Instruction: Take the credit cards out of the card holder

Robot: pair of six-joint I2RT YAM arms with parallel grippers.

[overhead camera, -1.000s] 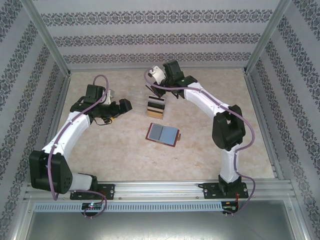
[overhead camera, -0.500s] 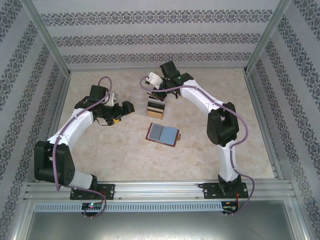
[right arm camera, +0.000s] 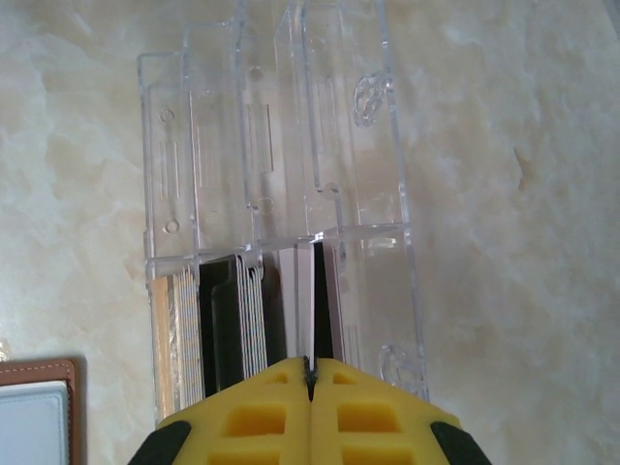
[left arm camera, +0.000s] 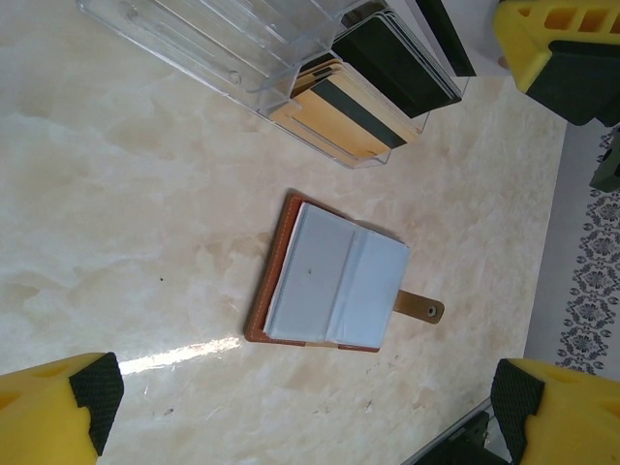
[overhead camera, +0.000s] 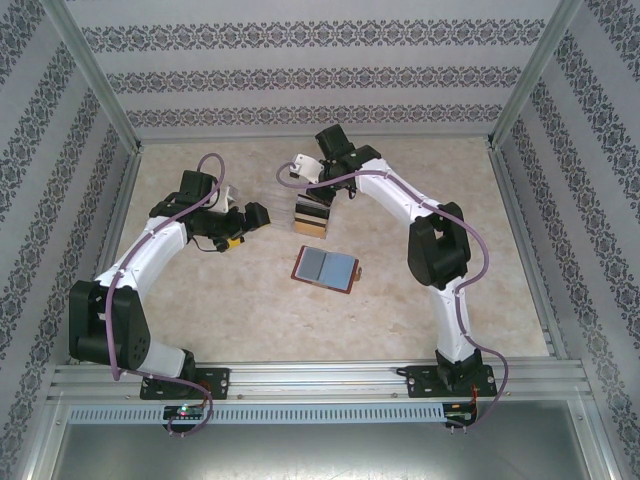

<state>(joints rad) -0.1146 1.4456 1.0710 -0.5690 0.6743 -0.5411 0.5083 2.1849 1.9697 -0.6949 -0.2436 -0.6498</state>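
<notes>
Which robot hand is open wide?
The left hand: its yellow fingers stand far apart. The right hand has its fingers pressed together at the clear card holder.

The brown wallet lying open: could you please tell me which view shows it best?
Left wrist: the brown wallet is whole, large and unobstructed. Top external shows it small; right wrist catches one corner.

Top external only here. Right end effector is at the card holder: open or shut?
Observer: Shut. Right wrist view shows the right end effector closed, fingers pressed together, at the clear card holder.
Operator: Gripping a card?
Observer: Can't tell; a dark card has its edge lined up with the seam between the fingers.
Operator: Other arm?
Observer: In its wrist view the left end effector is open wide; the brown wallet lies open and flat ahead, untouched.
</notes>
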